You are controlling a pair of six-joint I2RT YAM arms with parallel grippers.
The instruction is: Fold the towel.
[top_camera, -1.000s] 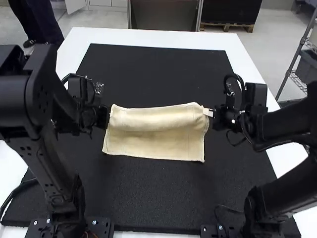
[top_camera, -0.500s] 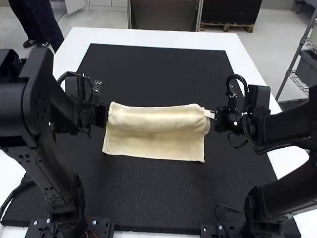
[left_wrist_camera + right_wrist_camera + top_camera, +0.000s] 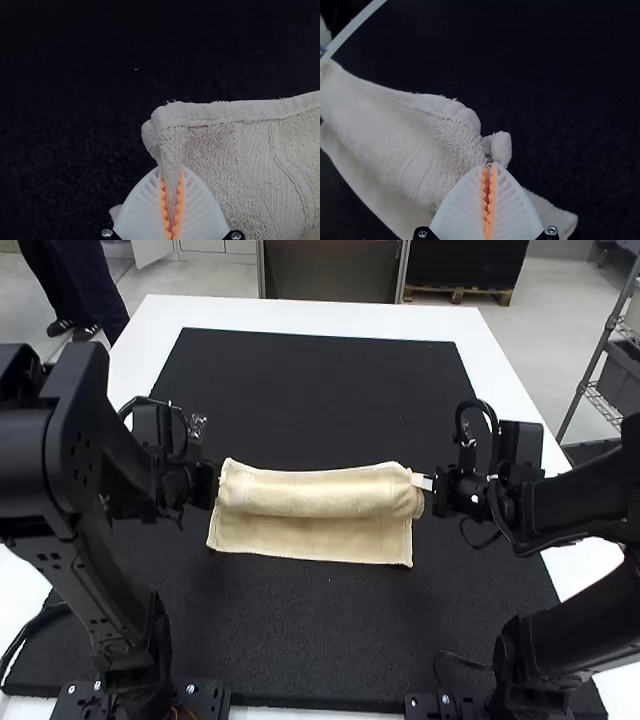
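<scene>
High view in front of me: the towel (image 3: 318, 496) lies across the middle of the frame, wider than it is deep, on the black mat (image 3: 320, 630), with the white table (image 3: 300, 310) showing around it. Its upper part bulges in a rounded fold running from side to side; below that, a strip lies spread down to a fairly straight edge.

My left gripper (image 3: 204, 484) is at the towel's upper-left end, left of the frame's centre. My right gripper (image 3: 423, 482) is at the upper-right end, its pale tips against the cloth.

Going by the left wrist view, I have the left gripper (image 3: 172, 171) closed on a corner, a narrow tuck of terry squeezed between the orange pads (image 3: 163, 202). In the right wrist view, the right gripper (image 3: 489, 165) is nearly closed, its pads (image 3: 484, 200) pinching a small gathered bit at the towel's end, with a short rolled nub poking out just beyond the tips.
</scene>
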